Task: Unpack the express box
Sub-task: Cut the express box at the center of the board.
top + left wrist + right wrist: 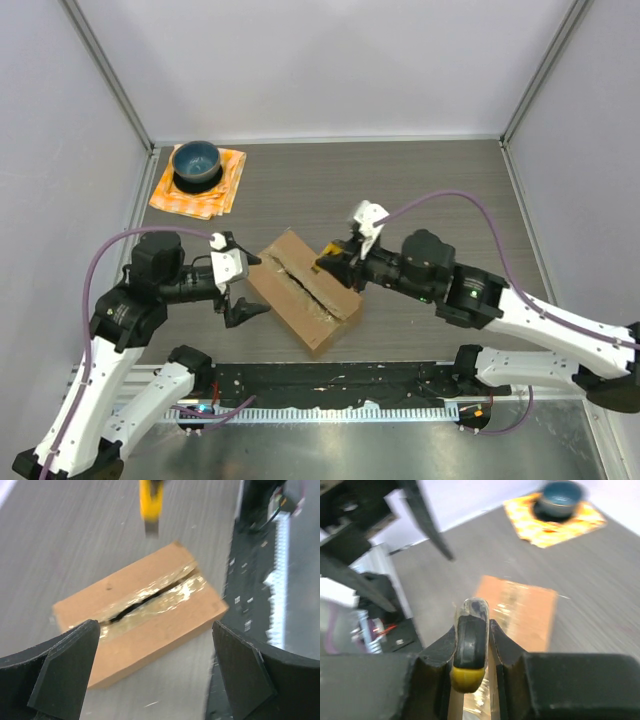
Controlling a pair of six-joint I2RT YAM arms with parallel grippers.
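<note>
**express box (303, 290) lying diagonal between your two arms**

Your left arm is reaching in from the left with the wrist turned toward the middle. The left gripper (250, 285) is hanging just beside the box's left corner, jaws spread about as wide as they go and gripping nothing.

Your right arm is stretching in high from the right. The right gripper (338, 268) is pinching a yellow and black tool (469, 647) between its fingers, hovering by the box's far-right long edge.

The express box is sitting flat mid-table (430, 190). Its long axis is running from far-left to near-right, and its taped seam is facing up and gaping along that same line. The orange cloth (222, 192) carrying the blue bowl (196, 160) is sitting well apart, far-left.
</note>
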